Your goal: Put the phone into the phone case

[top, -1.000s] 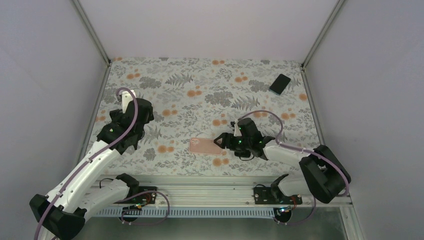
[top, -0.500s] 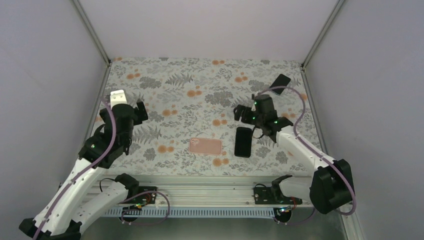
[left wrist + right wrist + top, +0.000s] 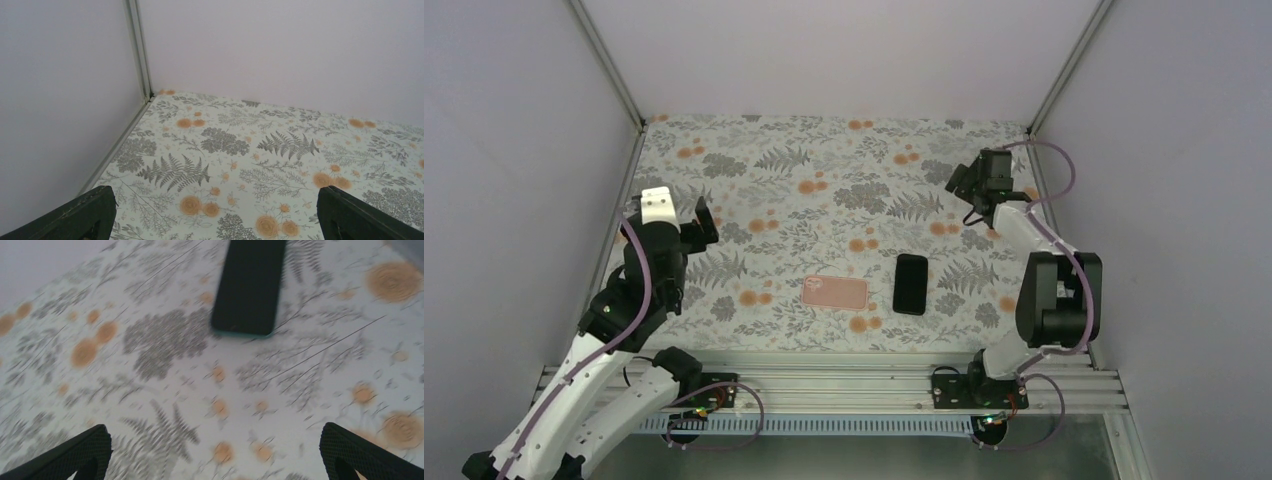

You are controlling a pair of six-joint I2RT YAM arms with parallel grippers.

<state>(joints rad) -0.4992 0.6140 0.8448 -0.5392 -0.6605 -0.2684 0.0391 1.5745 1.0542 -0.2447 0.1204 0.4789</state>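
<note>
Phone (image 3: 911,284), a smooth black rounded slab, lies on floral tabletop (image 3: 764,200); left pincer (image 3: 214,192) and right pincer (image 3: 214,431) gape.

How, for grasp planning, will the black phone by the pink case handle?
The black phone looks like a thin slab, so probably stiff. Lying flat on the floral table, it should slide, not tip. Low edges may hinder gripping.

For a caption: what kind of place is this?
Probably a robot lab booth: plain white walls with metal corner posts enclose a floral cloth, and the left arm and right arm are bolted to a rail.
</note>
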